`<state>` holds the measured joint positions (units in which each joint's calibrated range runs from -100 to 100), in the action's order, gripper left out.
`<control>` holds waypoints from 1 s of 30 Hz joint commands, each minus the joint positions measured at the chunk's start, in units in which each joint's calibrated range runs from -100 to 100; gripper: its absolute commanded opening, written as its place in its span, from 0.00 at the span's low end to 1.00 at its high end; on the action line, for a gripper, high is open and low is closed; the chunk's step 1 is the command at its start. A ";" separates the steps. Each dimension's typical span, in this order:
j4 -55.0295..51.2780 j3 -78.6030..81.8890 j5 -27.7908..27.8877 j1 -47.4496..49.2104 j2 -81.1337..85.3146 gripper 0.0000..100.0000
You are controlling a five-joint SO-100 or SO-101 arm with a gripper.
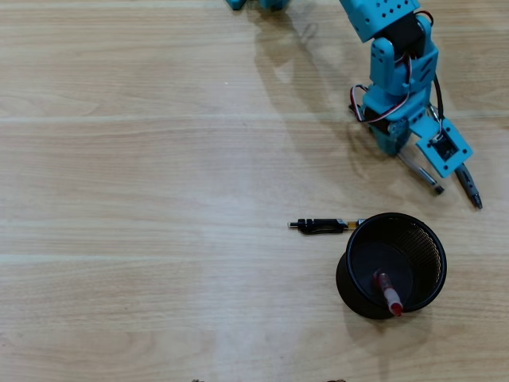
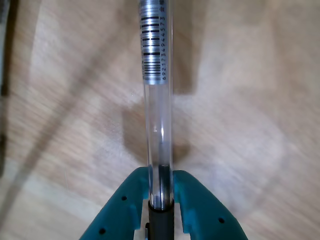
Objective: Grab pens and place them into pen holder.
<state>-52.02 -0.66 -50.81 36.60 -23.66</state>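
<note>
Pens are spread out here: the teal gripper (image 2: 161,187) is clamped snug on a clear-barrelled pen (image 2: 157,125), barcode label up near its far end in the wrist view. Overhead, the red pen (image 1: 388,294) leans inside the black mesh pen holder (image 1: 350,278), and a short black pen (image 1: 322,226) lies flat on the wooden table (image 1: 119,239), just left of the holder's rim.

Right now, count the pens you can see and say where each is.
3. A red-and-clear pen stands in the round black mesh holder; a short black pen lies left of it; the gripper holds a clear-barrelled pen. Others may be hidden.
</note>
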 commanded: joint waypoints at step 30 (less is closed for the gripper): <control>85.59 -4.99 -4.39 -14.98 -5.51 0.12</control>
<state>26.87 -1.90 -55.40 20.73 -28.31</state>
